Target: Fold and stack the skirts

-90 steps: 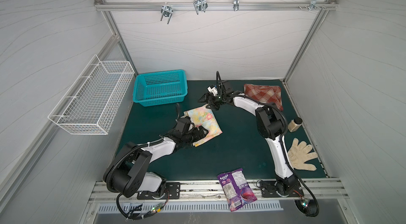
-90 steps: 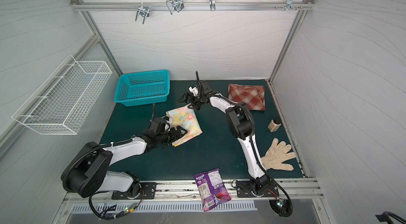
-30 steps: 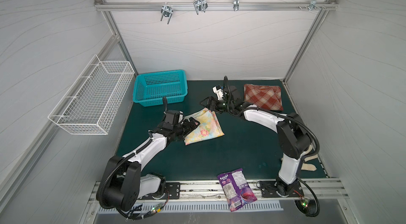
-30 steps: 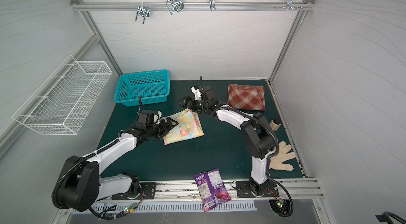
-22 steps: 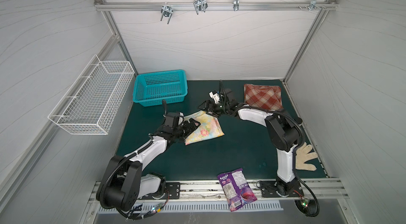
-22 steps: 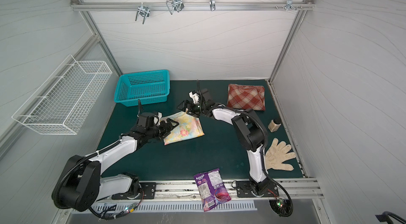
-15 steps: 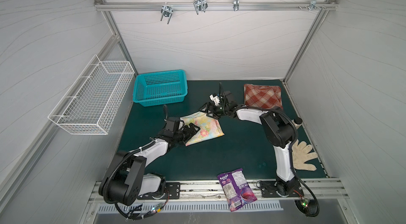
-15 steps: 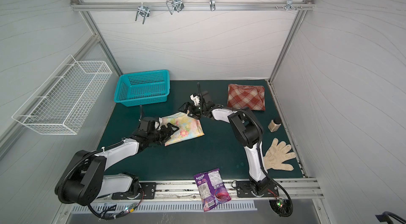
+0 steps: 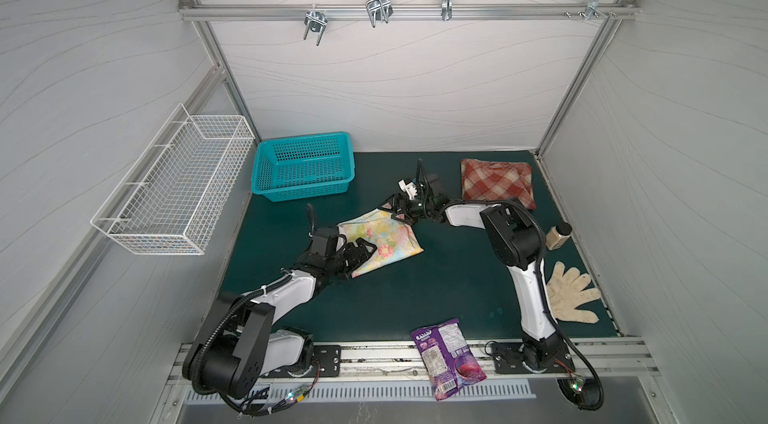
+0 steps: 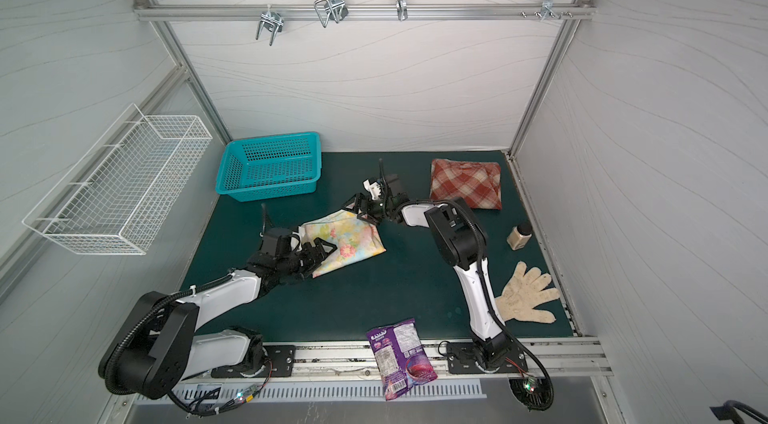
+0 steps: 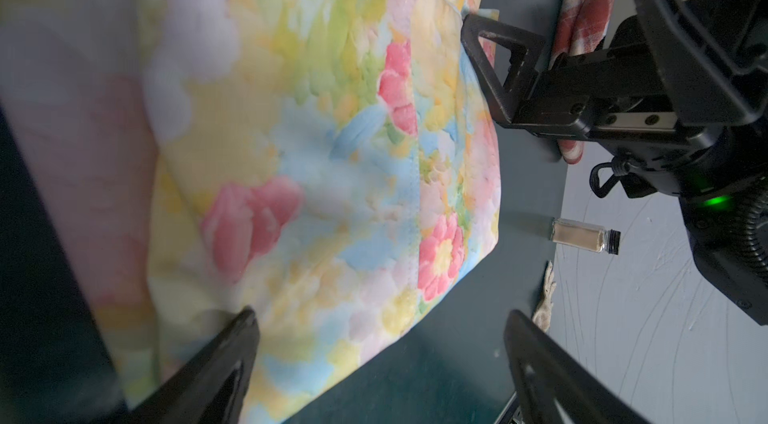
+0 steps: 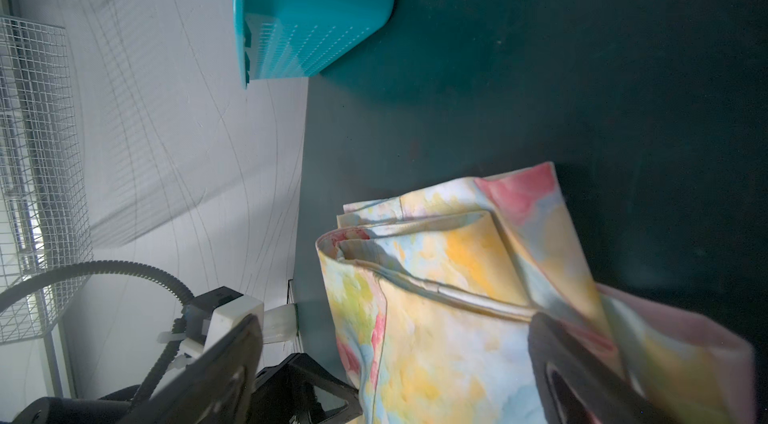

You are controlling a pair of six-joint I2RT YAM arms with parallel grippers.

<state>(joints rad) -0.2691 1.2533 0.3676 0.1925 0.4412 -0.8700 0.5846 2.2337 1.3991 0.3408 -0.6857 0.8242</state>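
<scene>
Left gripper [image 9: 365, 253] is low at the near-left edge of the floral skirt [image 9: 386, 240], jaws wide, holding nothing. In the left wrist view the skirt's edge runs between the two fingers [image 11: 232, 359]: one is over the cloth, the other over the bare mat [image 9: 415, 297]. No pinch.

The floral skirt lies folded, flat on the mid mat, a rough four-sided pad. It runs on a slant from the left gripper at the near left to the right gripper at the far right. Loose layered edges show at the far end in the right wrist view [image 12: 436, 297].

Right gripper [image 9: 395, 212] is at that far corner, jaws also spread wide and empty. One finger [image 12: 582, 368] rests over the cloth and the other is off past the edge, so the corner sits inside the gap.

The plaid skirt [image 9: 494, 185] is already folded in the far right corner of the mat, well apart from the floral one, to its right and farther back.

Key relation: each arm straddles an opposite end of the floral skirt, and the stack target lies off the right gripper's end. The right arm is nearer the plaid skirt. The likely next step is for both to close on their edges and carry the skirt right and back.
</scene>
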